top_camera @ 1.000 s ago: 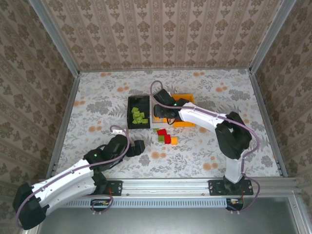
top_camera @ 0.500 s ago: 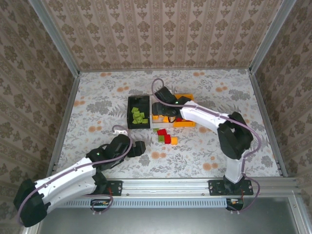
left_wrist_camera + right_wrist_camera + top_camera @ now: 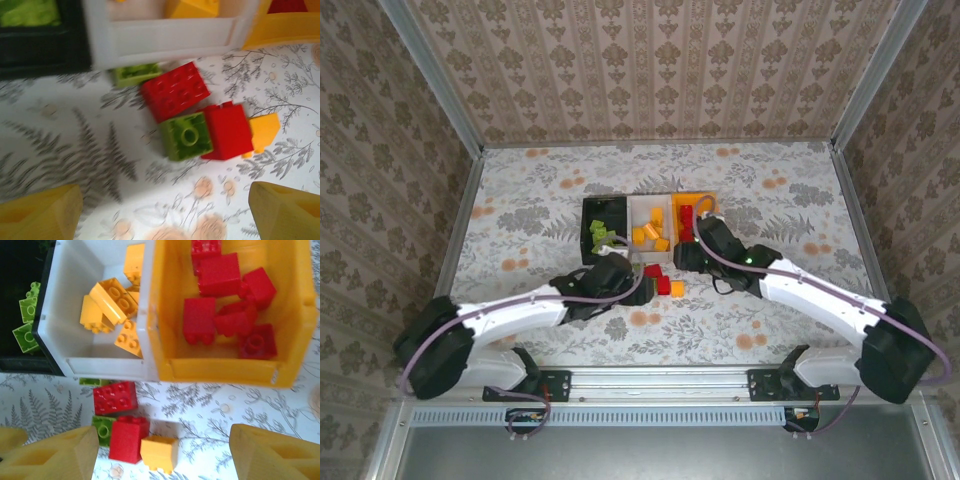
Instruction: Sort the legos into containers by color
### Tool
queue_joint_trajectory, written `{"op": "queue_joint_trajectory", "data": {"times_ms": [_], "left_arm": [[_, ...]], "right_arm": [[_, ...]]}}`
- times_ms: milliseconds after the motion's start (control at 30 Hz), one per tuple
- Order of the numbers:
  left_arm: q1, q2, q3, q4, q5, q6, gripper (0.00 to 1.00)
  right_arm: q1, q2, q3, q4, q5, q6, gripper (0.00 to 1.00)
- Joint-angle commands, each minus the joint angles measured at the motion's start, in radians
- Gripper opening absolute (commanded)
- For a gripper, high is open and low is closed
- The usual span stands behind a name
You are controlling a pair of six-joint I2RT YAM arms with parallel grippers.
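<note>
**Five loose bricks: free the green one first**

Your left gripper (image 3: pixel 162 214) and right gripper (image 3: pixel 162 456) both hang spread and empty over the cluster just in front of the white bin (image 3: pixel 105 369). The lime green brick (image 3: pixel 186 136) touches the wide red brick (image 3: pixel 175 91) and the second red brick (image 3: pixel 227 131). Set the left fingers down squarely on green alone, or you'll likely pinch red too. It belongs in the black bin (image 3: pixel 45 57).
</note>
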Motion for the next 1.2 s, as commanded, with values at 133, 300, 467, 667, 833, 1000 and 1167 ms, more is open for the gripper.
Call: {"op": "queue_joint_trajectory", "data": {"times_ms": [133,300,467,667,833,1000,1167], "left_arm": [[-0.023,0.222,0.203,0.009,-0.06,0.124,0.85],[-0.038,0.326,0.27,-0.054,-0.079,0.143,0.83],[-0.045,0.37,0.271,-0.088,-0.091,0.139,0.79],[-0.045,0.323,0.18,-0.134,-0.112,0.108,0.69],[-0.045,0.187,0.054,-0.169,-0.132,0.073,0.66],[-0.063,0.049,0.02,-0.213,-0.121,0.068,0.69],[-0.105,0.027,0.095,-0.221,-0.101,0.09,0.8]], "right_arm": [[-0.015,-0.158,-0.079,-0.047,0.061,0.031,0.72],[-0.029,-0.196,-0.105,-0.055,0.057,0.032,0.72],[-0.04,-0.203,-0.11,-0.055,0.05,0.031,0.72],[-0.048,-0.212,-0.11,-0.046,0.039,0.034,0.72],[-0.05,-0.214,-0.113,-0.038,0.029,0.038,0.72],[-0.05,-0.215,-0.116,-0.021,0.018,0.041,0.72],[-0.053,-0.215,-0.114,-0.022,0.022,0.039,0.72]]}}
